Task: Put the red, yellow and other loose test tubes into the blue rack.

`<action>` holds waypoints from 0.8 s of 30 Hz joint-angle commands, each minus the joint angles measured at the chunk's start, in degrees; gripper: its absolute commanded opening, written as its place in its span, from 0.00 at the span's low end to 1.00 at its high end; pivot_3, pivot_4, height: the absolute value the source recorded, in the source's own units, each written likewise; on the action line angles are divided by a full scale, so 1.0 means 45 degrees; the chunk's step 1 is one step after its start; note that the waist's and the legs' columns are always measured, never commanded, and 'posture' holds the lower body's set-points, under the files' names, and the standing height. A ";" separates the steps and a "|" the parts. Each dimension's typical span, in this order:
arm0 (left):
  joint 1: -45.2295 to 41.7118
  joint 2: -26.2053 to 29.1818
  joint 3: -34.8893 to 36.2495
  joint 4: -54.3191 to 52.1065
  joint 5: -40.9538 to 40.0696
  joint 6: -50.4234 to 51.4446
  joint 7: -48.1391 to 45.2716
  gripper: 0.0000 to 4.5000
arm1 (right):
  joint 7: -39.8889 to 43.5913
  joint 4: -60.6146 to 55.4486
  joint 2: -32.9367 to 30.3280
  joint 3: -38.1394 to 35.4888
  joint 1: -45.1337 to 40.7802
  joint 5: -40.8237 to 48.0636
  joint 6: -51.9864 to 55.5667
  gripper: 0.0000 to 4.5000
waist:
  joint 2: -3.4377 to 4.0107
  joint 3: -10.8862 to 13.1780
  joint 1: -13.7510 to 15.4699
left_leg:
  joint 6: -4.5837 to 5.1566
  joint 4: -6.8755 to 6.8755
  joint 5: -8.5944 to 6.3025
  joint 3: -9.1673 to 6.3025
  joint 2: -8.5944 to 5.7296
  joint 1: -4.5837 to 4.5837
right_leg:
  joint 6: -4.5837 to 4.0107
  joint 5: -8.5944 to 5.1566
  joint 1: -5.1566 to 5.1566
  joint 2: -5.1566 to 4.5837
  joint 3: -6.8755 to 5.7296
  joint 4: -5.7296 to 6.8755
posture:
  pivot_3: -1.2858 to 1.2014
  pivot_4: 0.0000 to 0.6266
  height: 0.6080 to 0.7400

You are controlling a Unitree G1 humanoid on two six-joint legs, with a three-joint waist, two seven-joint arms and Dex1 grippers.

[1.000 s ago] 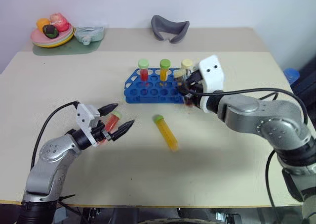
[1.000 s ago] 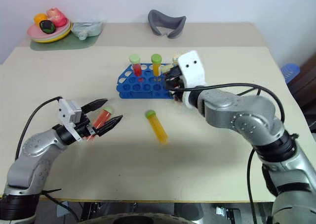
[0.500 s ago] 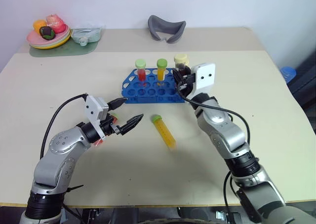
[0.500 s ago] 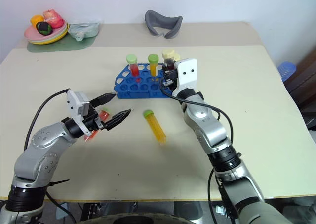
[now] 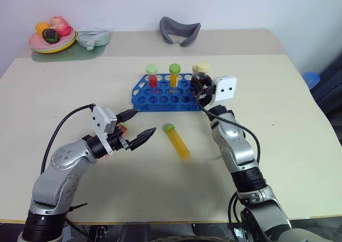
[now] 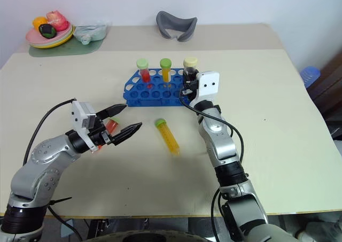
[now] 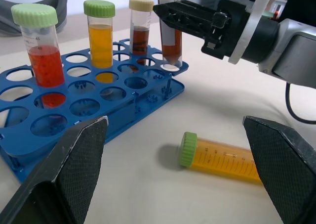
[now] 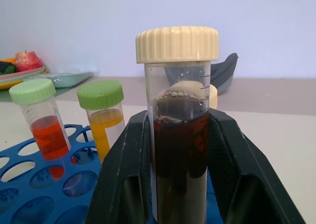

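The blue rack (image 5: 160, 98) stands mid-table with a red tube (image 5: 154, 77) and a yellow tube (image 5: 175, 76) upright in it, both green-capped. A cream-capped brown tube (image 7: 140, 31) also stands in the rack. My right gripper (image 5: 202, 90) is shut on a second brown tube (image 8: 178, 135), held upright with its tip at the rack's right end (image 7: 170, 61). One yellow tube (image 5: 178, 142) lies loose in front of the rack. Another red tube (image 6: 109, 125) lies partly hidden under my left gripper (image 5: 143, 121), which hovers open and points toward the yellow tube.
At the back left sit a plate of toy food (image 5: 53, 39) and a pale teal object (image 5: 95, 37) on a green mat. A grey curved object (image 5: 180, 30) lies at the back centre. A blue object (image 5: 312, 80) sits off the table's right edge.
My right arm has dropped its elbow, turned the brown tube upright and lowered it at the rack's right end. The left gripper, still open, shifted slightly right past the red tube.
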 commanded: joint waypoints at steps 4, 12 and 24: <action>-0.0009 0.0093 0.0251 -0.0452 -0.0221 0.0038 -0.0002 1.00 | 0.0468 0.0245 0.0547 -0.0482 -0.0072 -0.0327 -0.0552 0.27 | 0.0000 0.0000 -0.0004 | -0.0002 -0.0001 0.0001 -0.0001 0.0000 0.0000 | 0.0000 0.0000 0.0000 0.0000 0.0000 0.0001 | 0.52 0.24 1.00; 0.0057 0.0069 0.0270 -0.0445 -0.0227 0.0009 -0.0018 1.00 | 0.1010 0.0505 0.1023 -0.0744 -0.0140 -0.0415 -0.0698 0.27 | 0.0001 -0.0001 -0.0166 | -0.0009 0.0001 0.0005 -0.0001 0.0000 0.0006 | 0.0000 0.0000 0.0000 0.0000 0.0000 0.0015 | 0.52 0.24 1.00; 0.0183 0.0066 0.0298 -0.0434 -0.0168 -0.0077 -0.0043 1.00 | 0.1549 -0.0748 0.0832 -0.1125 -0.0042 -0.0671 -0.0462 0.99 | 0.0002 0.0000 -0.0288 | -0.0020 0.0003 0.0011 -0.0002 -0.0001 0.0014 | 0.0000 0.0000 0.0001 0.0000 0.0002 0.0035 | 0.52 0.24 1.00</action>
